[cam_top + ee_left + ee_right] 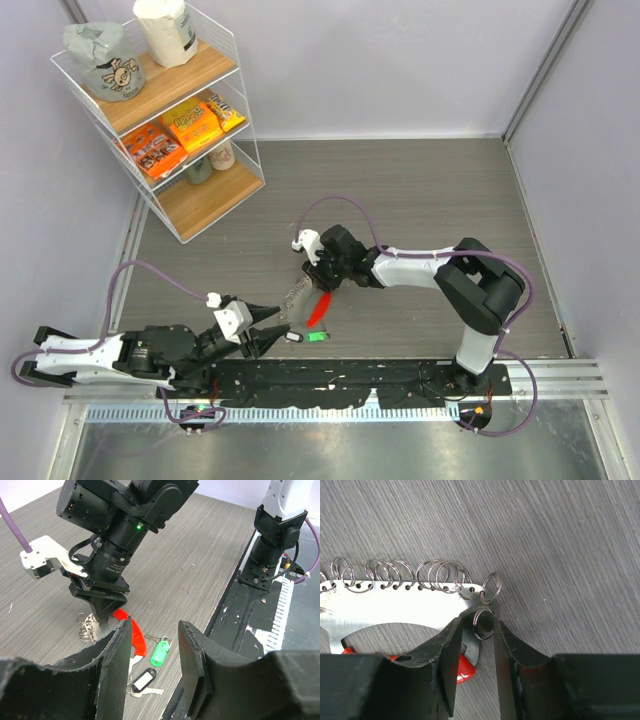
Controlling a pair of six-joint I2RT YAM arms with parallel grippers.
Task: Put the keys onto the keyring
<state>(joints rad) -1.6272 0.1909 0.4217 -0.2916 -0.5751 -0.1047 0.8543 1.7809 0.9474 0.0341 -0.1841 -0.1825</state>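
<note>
Only the right wrist view shows the keyring (395, 605) as a flat silvery plate with a row of small wire loops (437, 575) threaded through holes along its edge. The row runs left to right across that view, with a red arc (462, 672) at the lower side. There the right gripper (478, 630) stands with its fingers narrowly apart on either side of one small loop (483, 624) at the plate's corner; whether they actually pinch it I cannot tell. From above, the ring is just a silvery smudge and a red streak slanting from upper right to lower left, on the table in front of the arm bases. The left wrist view alone gives the keys clearly. The green key (160, 652) lies just beside the red arc, its head near and its metal end toward the upper left. The black key (142, 680) lies nearer, slanted, with metal at its lower end. The left gripper (154, 627) hovers above them, spread, holding nothing.
</note>
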